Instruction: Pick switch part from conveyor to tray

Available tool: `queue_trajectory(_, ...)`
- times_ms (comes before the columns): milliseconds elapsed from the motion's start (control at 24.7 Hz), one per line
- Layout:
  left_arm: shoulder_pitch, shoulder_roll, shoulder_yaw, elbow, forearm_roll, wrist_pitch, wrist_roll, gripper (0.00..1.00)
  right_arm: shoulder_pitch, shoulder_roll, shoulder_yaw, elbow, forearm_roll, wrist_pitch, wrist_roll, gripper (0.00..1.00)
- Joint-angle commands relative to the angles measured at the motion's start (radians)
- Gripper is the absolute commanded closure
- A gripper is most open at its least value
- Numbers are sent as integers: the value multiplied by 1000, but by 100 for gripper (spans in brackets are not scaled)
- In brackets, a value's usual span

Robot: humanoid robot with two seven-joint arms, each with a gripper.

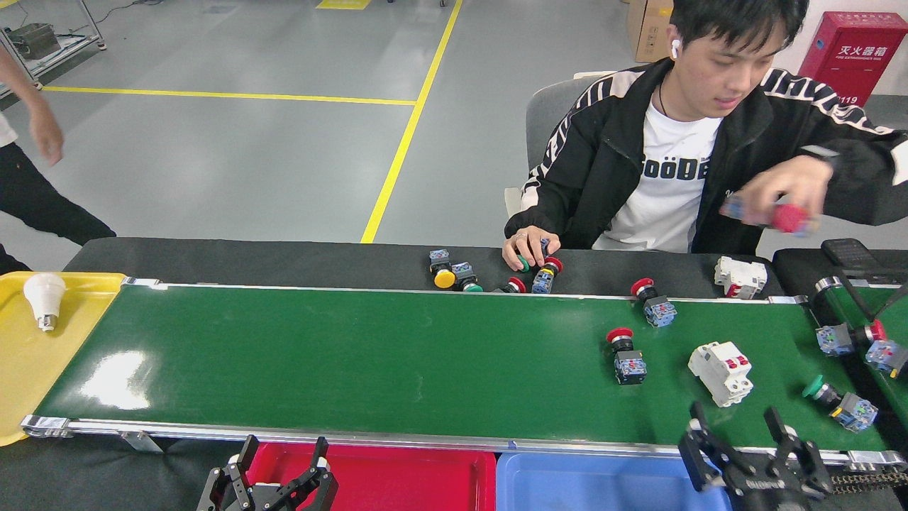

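Note:
The green conveyor (355, 355) carries two red-capped switch parts (624, 351) (652, 304), a white breaker (721, 372) and a green-capped switch part (838, 406) on its right half. My right gripper (734, 415) stands open and empty at the near rail, just in front of the breaker. At the bottom edge lies the red tray (411, 472); its visible part holds nothing. My left gripper (285, 448) is open and empty over the tray's left end.
A blue tray (596, 482) adjoins the red one. A yellow tray (28, 369) with a bulb (44, 298) sits left. A seated person lifts parts in a hand (777, 202); more switches (454, 273) lie behind the belt. A second belt (865, 333) is at right.

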Motion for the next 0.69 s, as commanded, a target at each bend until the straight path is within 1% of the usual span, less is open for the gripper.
queue_trajectory(0,-21,9,3,-11,-2,-10,14,0,-3,6,-15,-16,-4,-34,-17,2)
queue_trajectory(81,-46,11,1,-11,-3,-14,13,0,-6,15,-14,-14,-4,-29,-11,2)
queue_trajectory(162,-63,11,-2,-10,-2,-15,10,0,-32,35,-14,-14,-2,-26,6,2)
queue_trajectory(243,-66,12,-6,-11,-2,-15,8,0,-103,49,-5,-7,11,-20,82,3)
queue_trajectory(324,-60,12,-9,-11,-2,-15,8,0,-172,60,32,30,36,17,130,3)
queue_trajectory(405,-54,14,-9,-11,-2,-15,10,0,-253,61,90,93,70,75,141,3)
queue_trajectory(486,-52,14,-6,-11,-2,-15,11,0,-325,54,156,191,100,132,144,3)
queue_trajectory(567,-49,14,-6,-11,-2,-15,11,0,-394,49,187,260,108,167,145,4)
queue_trajectory(608,-46,14,-6,-11,-2,-15,11,0,-411,48,195,273,108,167,145,10)
queue_trajectory(648,-43,14,-5,-11,-2,-15,13,0,-420,46,210,283,105,158,147,31)
